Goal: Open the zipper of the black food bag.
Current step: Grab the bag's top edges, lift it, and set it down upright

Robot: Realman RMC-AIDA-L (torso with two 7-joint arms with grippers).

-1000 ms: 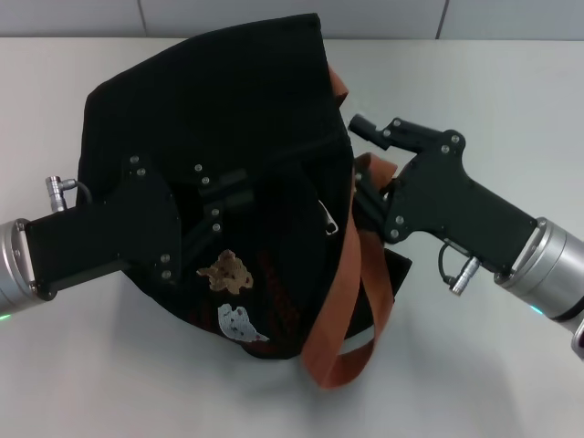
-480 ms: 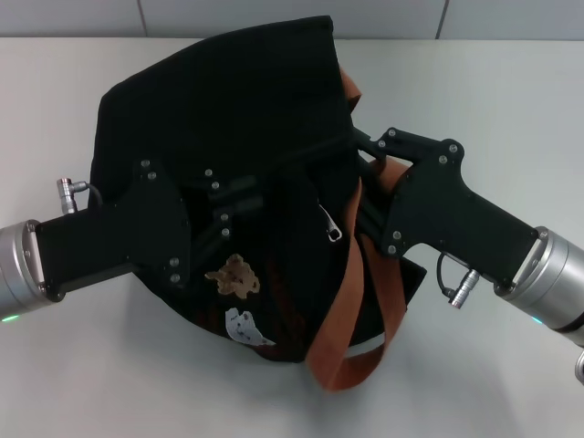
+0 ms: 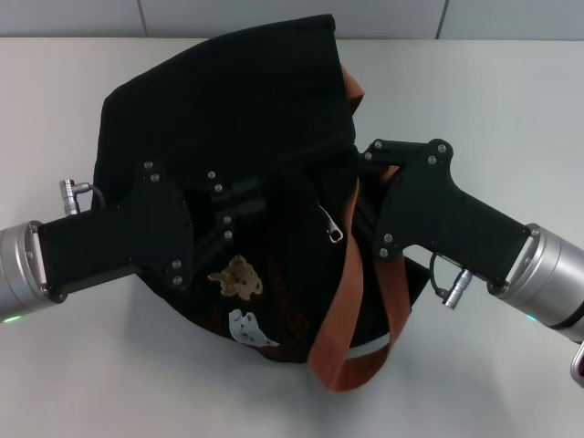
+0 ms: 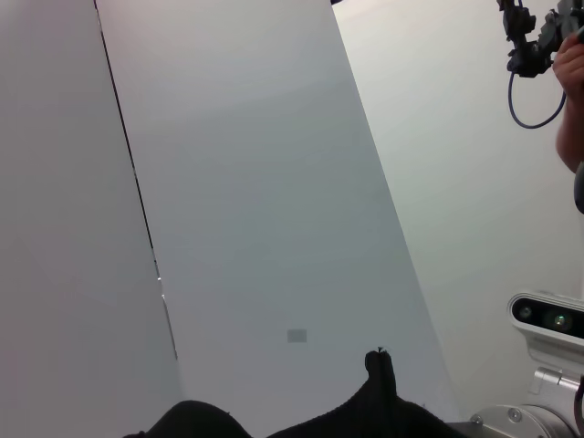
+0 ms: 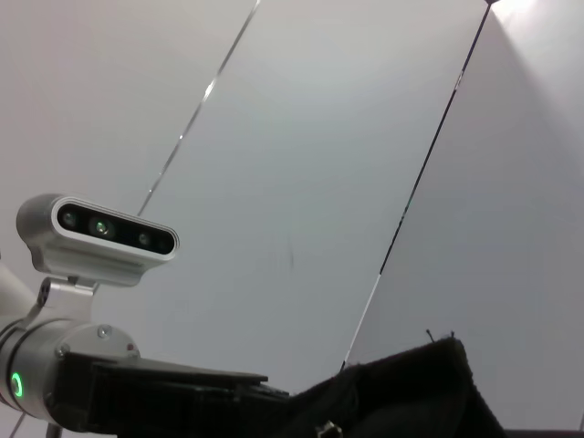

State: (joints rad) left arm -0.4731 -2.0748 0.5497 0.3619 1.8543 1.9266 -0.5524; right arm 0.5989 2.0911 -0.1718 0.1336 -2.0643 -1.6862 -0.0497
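The black food bag (image 3: 228, 109) lies slumped on the white table, its orange-brown straps (image 3: 351, 301) trailing toward the front. A bear patch (image 3: 235, 276) and a pale cloud patch (image 3: 246, 328) face up. The long zipper (image 3: 292, 169) shows as a dark ridge across the bag; its pull tab is hidden. My left gripper (image 3: 233, 205) rests on the bag's left side, just above the bear. My right gripper (image 3: 363, 157) presses against the right end of the zipper ridge, beside a strap. In the wrist views only black fabric edges (image 4: 374, 411) (image 5: 411, 392) show.
A thin silver pull (image 3: 333, 230) of a shorter pocket zipper lies between the two grippers. White table (image 3: 511, 100) surrounds the bag, with a wall behind. The right arm's camera (image 4: 547, 315) and the left arm's camera (image 5: 100, 233) each appear in the other wrist's view.
My right gripper has moved slightly left at the zipper ridge. The left gripper and the bag have shifted slightly right.
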